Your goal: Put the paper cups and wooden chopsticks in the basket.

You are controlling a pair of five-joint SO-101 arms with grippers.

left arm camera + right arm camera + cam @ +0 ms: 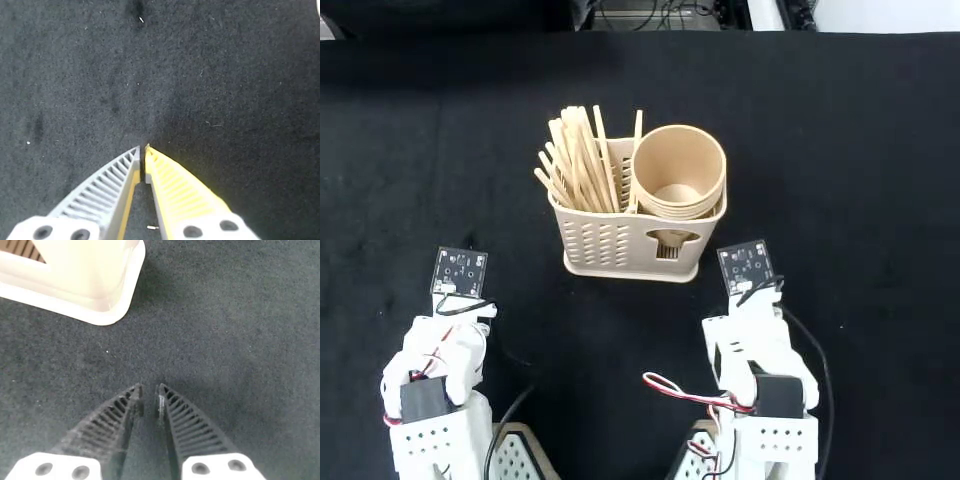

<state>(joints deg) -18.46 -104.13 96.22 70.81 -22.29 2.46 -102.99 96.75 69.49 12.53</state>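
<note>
A cream slotted basket (620,245) stands at the table's middle. Several wooden chopsticks (578,160) lean upright in its left half. Stacked tan paper cups (678,172) sit in its right half. Both arms are drawn back near the front edge, one at each side of the basket. My left gripper (144,148) is shut, its grey and yellow fingers meeting at the tips over bare black cloth. My right gripper (149,390) is shut too, with only a sliver between its black tips and nothing held. The basket's corner (107,310) lies just beyond it.
Black cloth (840,150) covers the whole table, with open room left, right and behind the basket. Red and white wires (675,390) loop beside the right arm's base. Cables lie past the table's far edge.
</note>
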